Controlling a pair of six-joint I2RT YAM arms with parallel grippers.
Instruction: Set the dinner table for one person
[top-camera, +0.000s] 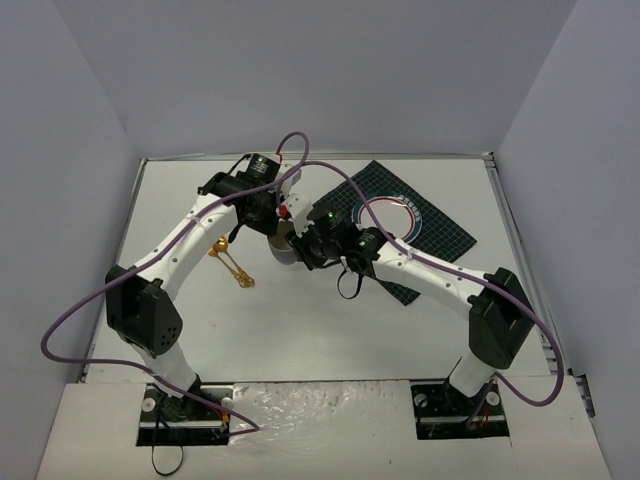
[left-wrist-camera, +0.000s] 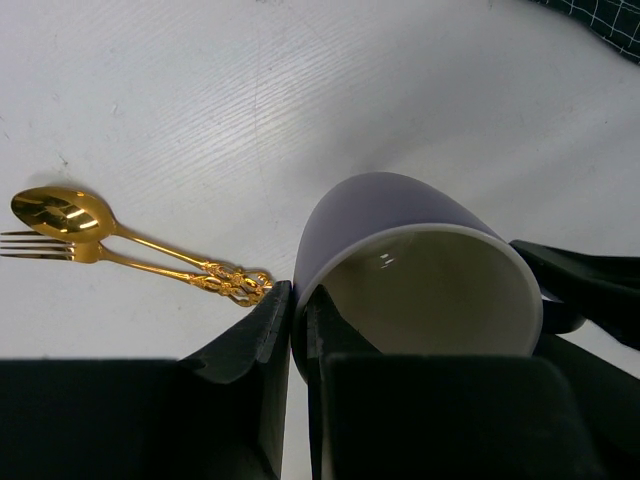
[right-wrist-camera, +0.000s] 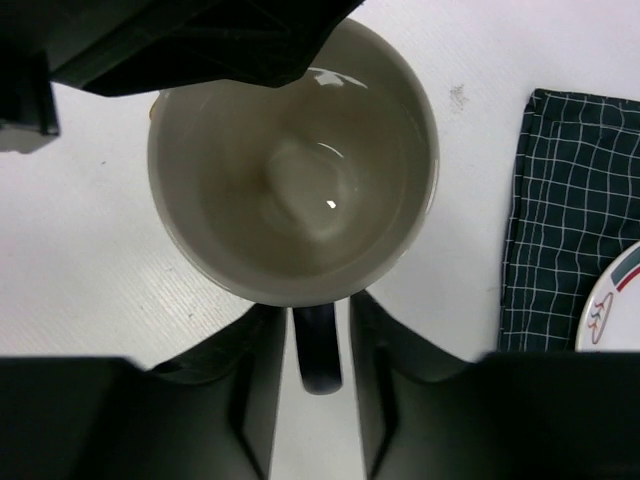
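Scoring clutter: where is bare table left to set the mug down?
Bare dinner table: the near strip between the arms, bordered by the spoon and fork and the cloth. Crowded: the centre, where left gripper and right gripper meet at the mug; the cloth carries the plate.

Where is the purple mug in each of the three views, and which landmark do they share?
Top external: mug just left of centre.
Left wrist: mug lower centre-right, mouth toward camera.
Right wrist: mug upper centre, seen from above.
Shared landmark: dark checked cloth, in all three views.
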